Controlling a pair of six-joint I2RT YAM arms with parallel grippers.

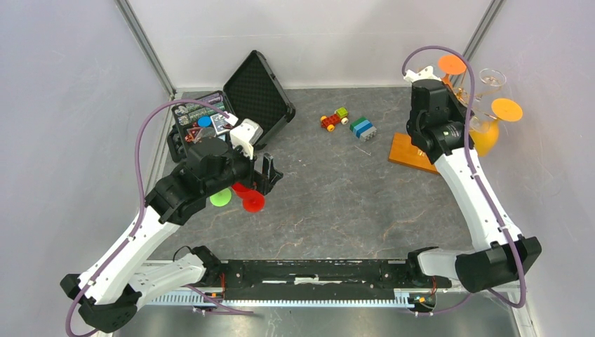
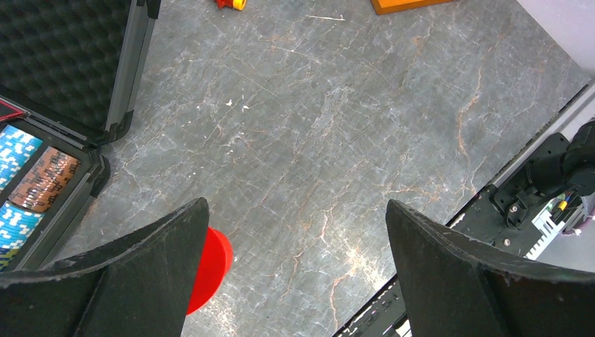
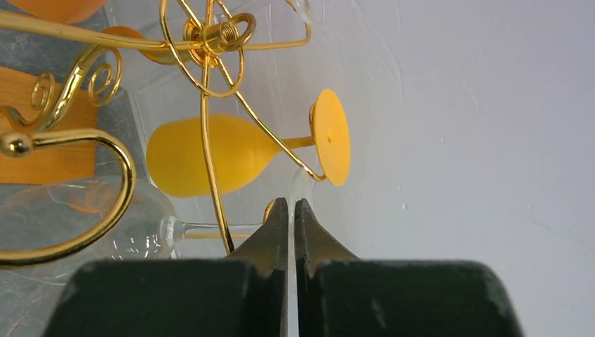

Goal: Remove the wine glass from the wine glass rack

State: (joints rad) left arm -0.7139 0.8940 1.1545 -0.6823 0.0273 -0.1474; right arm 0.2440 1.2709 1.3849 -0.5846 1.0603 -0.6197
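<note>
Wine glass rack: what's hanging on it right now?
At least a yellow wine glass and a clear glass hang from the wine glass rack; the right arm hides its near side overhead.

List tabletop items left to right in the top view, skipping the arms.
Open black foam-lined case → red-yellow-green toy brick car → blue-green-white brick stack → gold wire wine glass rack on its orange-brown wooden base.

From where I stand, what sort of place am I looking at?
Probably a robotics test cell. A left arm and right arm are bolted at the edge of a grey table, pale walls close it in, and odd props sit about: a wine glass rack, toy bricks, a black case.
</note>
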